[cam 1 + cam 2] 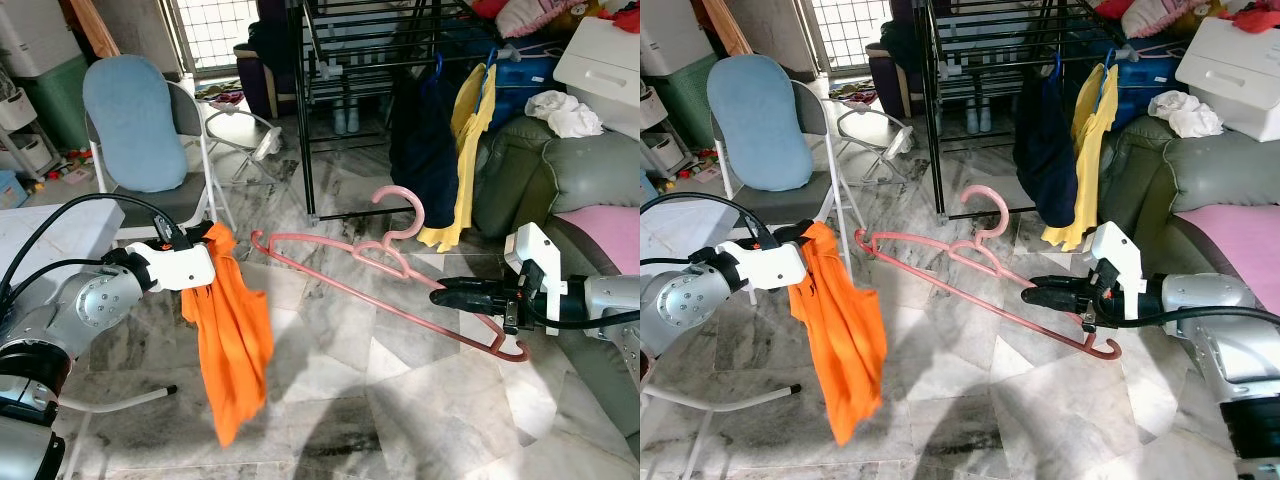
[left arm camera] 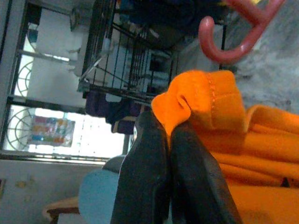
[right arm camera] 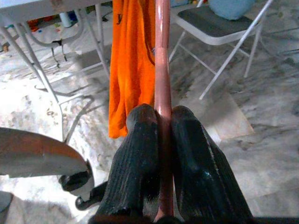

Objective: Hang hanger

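A pink plastic hanger (image 1: 385, 283) is held slanted above the marble floor, its hook (image 1: 402, 205) pointing up toward the drying rack. My right gripper (image 1: 442, 296) is shut on the hanger's upper bar near its right end; in the right wrist view the bar (image 3: 162, 84) runs between the two fingers (image 3: 135, 158). My left gripper (image 1: 205, 238) is shut on the top of an orange garment (image 1: 232, 340), which hangs down freely beside the hanger's left tip. In the left wrist view the orange cloth (image 2: 205, 107) bunches over the fingers (image 2: 145, 163).
A black drying rack (image 1: 345, 60) stands behind with a navy garment (image 1: 425, 140) and a yellow one (image 1: 470, 150) hanging on it. A folding chair with a blue cushion (image 1: 135, 125) is at the left. A grey sofa (image 1: 560, 180) lies to the right.
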Motion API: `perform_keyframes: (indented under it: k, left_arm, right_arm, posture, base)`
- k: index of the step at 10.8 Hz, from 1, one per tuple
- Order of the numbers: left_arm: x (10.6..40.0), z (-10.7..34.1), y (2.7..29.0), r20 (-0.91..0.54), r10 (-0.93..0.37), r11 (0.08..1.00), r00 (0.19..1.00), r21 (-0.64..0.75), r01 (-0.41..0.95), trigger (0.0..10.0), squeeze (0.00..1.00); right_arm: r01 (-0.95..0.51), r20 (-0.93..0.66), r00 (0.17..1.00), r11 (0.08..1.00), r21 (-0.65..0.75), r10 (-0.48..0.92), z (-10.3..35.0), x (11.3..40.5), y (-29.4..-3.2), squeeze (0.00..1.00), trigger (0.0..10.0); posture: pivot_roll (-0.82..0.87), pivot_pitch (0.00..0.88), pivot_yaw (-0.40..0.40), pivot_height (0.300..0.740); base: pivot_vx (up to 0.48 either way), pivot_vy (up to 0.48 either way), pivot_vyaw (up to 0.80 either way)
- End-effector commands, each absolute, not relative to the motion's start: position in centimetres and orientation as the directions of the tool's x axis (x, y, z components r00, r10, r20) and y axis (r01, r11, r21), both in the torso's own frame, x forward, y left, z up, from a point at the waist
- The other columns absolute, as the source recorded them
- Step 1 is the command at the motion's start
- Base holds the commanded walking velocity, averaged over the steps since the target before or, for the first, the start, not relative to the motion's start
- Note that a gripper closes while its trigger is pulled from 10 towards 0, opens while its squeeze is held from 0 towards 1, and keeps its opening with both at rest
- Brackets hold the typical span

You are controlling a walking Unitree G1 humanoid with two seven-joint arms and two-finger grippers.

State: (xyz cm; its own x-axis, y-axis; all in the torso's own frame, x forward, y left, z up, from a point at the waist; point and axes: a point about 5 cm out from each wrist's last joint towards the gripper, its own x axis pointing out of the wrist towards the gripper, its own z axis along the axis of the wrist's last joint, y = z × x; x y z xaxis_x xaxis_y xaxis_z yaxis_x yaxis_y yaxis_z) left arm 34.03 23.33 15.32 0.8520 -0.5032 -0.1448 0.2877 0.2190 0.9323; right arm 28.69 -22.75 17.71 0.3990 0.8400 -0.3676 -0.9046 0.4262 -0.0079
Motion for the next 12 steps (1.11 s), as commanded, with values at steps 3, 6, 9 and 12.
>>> perform_keyframes:
  k: [3, 6, 9, 12]
  left_arm:
    - [34.1, 17.1, 20.9, -0.029, -0.598, 0.278, 0.801, 0.93, 0.241, 10.0, 0.0]
    - [34.1, 17.3, 20.8, -0.02, -0.604, 0.302, 0.797, 0.92, 0.251, 10.0, 0.0]
    - [34.8, 16.1, 23.6, -0.088, -0.424, 0.283, 0.901, 0.932, 0.224, 10.0, 0.0]
    - [34.4, 13.1, 25.2, -0.148, -0.265, 0.481, 0.953, 0.836, 0.264, 10.0, 0.0]
  right_arm:
    - [-0.942, -0.337, 0.31, 0.334, 0.017, 0.889, 16.7, 28.8, -19.7, 0.0, 10.0]
    - [-0.919, -0.327, 0.382, 0.392, -0.037, 0.865, 16.0, 29.8, -18.8, 0.0, 10.0]
    - [-0.933, -0.351, 0.348, 0.358, -0.04, 0.869, 16.7, 29.0, -19.8, 0.0, 10.0]
    - [-0.878, -0.385, 0.471, 0.462, -0.121, 0.794, 13.9, 29.2, -19.6, 0.0, 10.0]
  posture:
    - [-0.05, 0.0, 0.071, 0.74]
    - [-0.05, 0.0, 0.068, 0.74]
    - [-0.05, 0.0, 0.068, 0.74]
    - [-0.07, 0.0, 0.079, 0.74]
  base:
    - [0.0, 0.0, 0.0]
    - [0.0, 0.0, 0.0]
    - [0.0, 0.0, 0.0]
    - [0.0, 0.0, 0.0]
